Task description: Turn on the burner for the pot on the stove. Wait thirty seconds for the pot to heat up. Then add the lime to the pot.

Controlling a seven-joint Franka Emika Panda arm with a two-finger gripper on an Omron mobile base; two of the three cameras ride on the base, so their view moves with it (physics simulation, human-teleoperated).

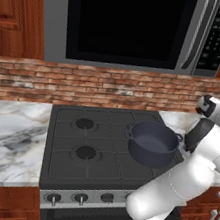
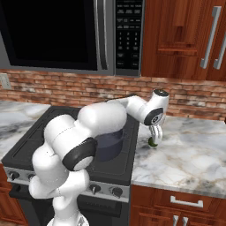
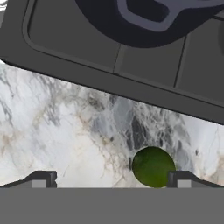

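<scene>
Down over the marble counter (image 2: 194, 154) the gripper (image 2: 154, 136) hangs with its fingers pointing at the surface, jaws spread wide and nothing between them. In the hand view both finger tips (image 3: 40, 180) stand far apart at the bottom edge, and the lime (image 3: 152, 166) lies on the counter just inside the one on the picture's right, close to it; whether they touch I cannot tell. The right base view shows the lime as a small green patch directly under the gripper, partly covered by the fingers.

Beyond the gripper in the hand view runs the dark edge of the stove (image 3: 131, 83), with the rim and one loop handle of the pot (image 3: 148, 17) cut off at the top. The left base view gives the pot (image 1: 153, 143) whole, sitting on the stove's front right grate, and the row of knobs (image 1: 81, 197) along the front strip; there the arm's own bulk covers the counter where the lime lies. In the right base view the arm hides most of the pot.

The microwave (image 2: 57, 31) above has a keypad (image 2: 128, 31), but its markings are too small to read.
</scene>
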